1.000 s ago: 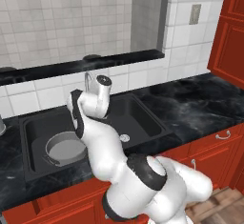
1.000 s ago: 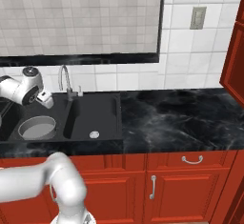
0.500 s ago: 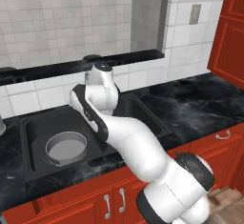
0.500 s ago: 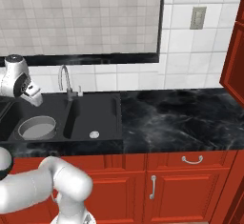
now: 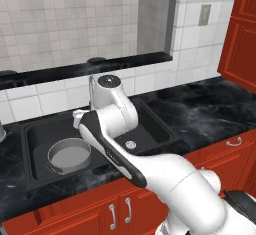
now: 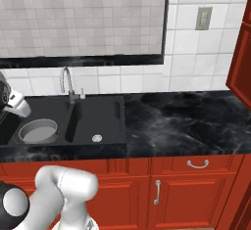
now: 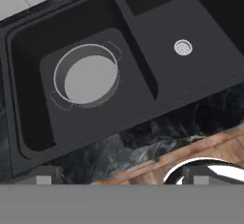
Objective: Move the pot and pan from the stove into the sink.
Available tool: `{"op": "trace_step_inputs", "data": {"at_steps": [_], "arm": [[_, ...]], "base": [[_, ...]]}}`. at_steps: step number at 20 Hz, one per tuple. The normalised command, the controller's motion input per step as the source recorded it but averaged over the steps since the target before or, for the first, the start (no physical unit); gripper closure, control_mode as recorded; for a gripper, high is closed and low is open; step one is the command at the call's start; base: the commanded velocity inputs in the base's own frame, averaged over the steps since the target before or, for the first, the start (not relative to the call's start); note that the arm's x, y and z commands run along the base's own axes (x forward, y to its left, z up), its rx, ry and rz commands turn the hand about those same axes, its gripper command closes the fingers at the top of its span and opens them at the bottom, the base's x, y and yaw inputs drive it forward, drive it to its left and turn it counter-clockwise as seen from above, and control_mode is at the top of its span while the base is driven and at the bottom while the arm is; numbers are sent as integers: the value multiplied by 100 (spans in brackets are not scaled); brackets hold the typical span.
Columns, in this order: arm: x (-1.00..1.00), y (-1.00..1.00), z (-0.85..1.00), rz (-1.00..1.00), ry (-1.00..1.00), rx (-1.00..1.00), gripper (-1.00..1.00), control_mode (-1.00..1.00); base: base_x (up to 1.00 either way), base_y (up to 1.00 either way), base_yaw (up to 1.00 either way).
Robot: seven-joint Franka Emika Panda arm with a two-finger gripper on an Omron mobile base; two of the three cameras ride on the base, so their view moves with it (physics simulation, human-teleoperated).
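The grey two-handled pot [image 5: 69, 155] [image 6: 37, 130] [image 7: 89, 77] stands upright in the left basin of the black sink [image 5: 150, 129] [image 6: 98, 116] [image 7: 190, 70]. Nothing lies inside it. My gripper [image 7: 123, 176] is open, its fingertips [image 7: 45, 175] far apart with nothing between them. It hangs above the sink's front edge, clear of the pot, and looks down on both basins. The hand [image 5: 80, 118] [image 6: 14, 104] sits in front of the basins. The pan and the stove are out of view.
A thin chrome faucet [image 6: 67, 82] rises behind the divider between the basins. A drain [image 7: 183, 47] marks the right basin. Dark marbled countertop [image 6: 186, 121] runs to the right, with red cabinets [image 6: 196, 185] below and a tiled wall behind.
The hand has drawn away leftward and upward from the pot, still open. The arm's lower body has swung across the left base view. The pot has not moved.
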Motion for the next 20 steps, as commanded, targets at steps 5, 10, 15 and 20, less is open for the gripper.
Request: {"op": "trace_step_inputs", "data": {"at_steps": [5,10,15,20], "arm": [[-95,-14,40,17,-5,-6,-100,-100],[-98,-11,45,14,-3,-1,-100,-100],[-60,-25,23,16,-30,-1,-100,-100],[-38,-27,1,14,-47,-4,-100,-100]], "base": [[0,0,0],[0,0,0],[0,0,0],[0,0,0]]}}
